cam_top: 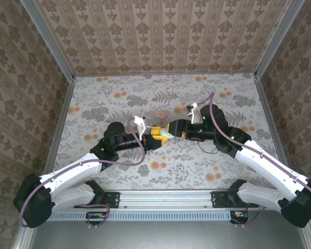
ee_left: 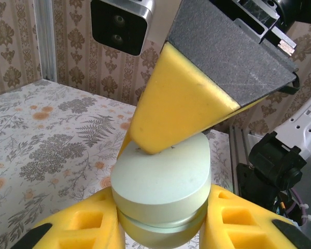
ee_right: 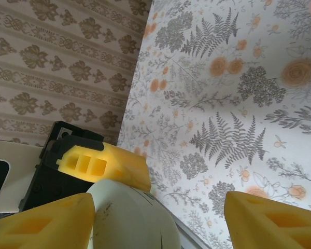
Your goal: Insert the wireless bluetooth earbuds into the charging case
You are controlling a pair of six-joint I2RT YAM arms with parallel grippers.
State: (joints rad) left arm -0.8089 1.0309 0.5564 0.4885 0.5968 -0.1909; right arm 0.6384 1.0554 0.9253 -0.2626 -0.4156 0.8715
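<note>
The charging case (ee_left: 163,181) is a pale green oval, lid down, held above the table with my left gripper (ee_left: 163,220) shut on its lower half. In the top view the case (cam_top: 165,134) sits between the left gripper (cam_top: 156,137) and the right gripper (cam_top: 172,129), which meet at the table's middle. One yellow finger of the right gripper (ee_left: 171,111) rests on the lid's far edge. In the right wrist view my right gripper (ee_right: 158,215) stands open, its left finger (ee_right: 41,223) against the case (ee_right: 132,218) and its other finger far off to the right. The earbuds are hidden.
The floral tablecloth (cam_top: 119,98) covers the table, with patterned walls (cam_top: 160,31) on three sides. An aluminium rail (cam_top: 166,197) runs along the near edge by the arm bases. The right wrist's camera (ee_left: 119,23) hangs close above the case.
</note>
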